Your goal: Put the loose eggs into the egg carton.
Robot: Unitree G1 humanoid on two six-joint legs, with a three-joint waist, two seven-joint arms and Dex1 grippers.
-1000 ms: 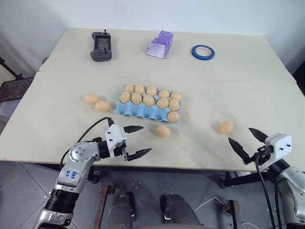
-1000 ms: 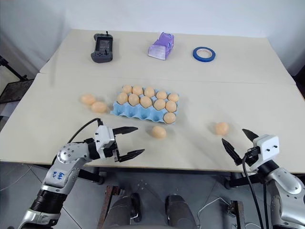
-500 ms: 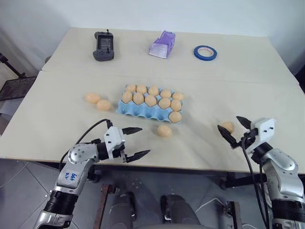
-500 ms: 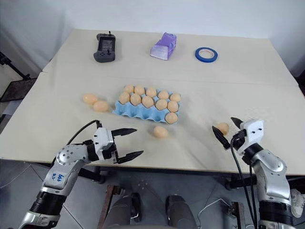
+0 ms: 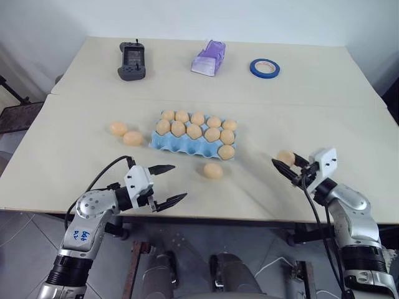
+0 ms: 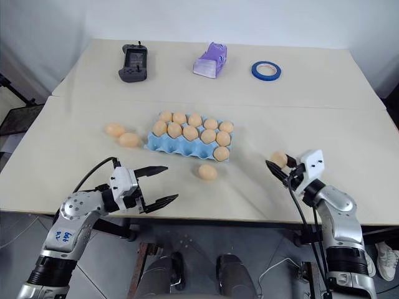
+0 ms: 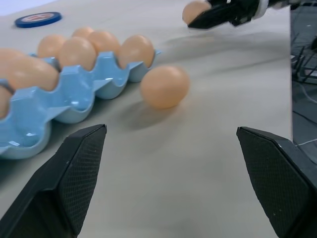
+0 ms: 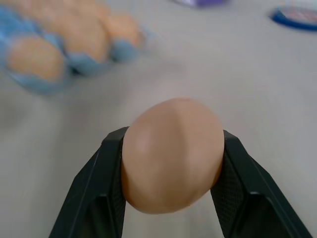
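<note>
Right pincer (image 5: 288, 167) clamped on a loose egg (image 5: 285, 157), left pincer (image 5: 166, 184) spread wide and empty near the table (image 5: 75, 156) edge, blue egg carton (image 5: 187, 144) holding eleven eggs.

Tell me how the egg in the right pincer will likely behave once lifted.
The egg looks smooth and rounded, so it may slip between the right pincer's two narrow fingers. Its thin shell probably cracks if squeezed harder. Released on the flat table, it would likely roll.

right pincer (image 5: 288, 166) moved in from the table edge, now closed on the egg (image 8: 172, 153) it approached
</note>
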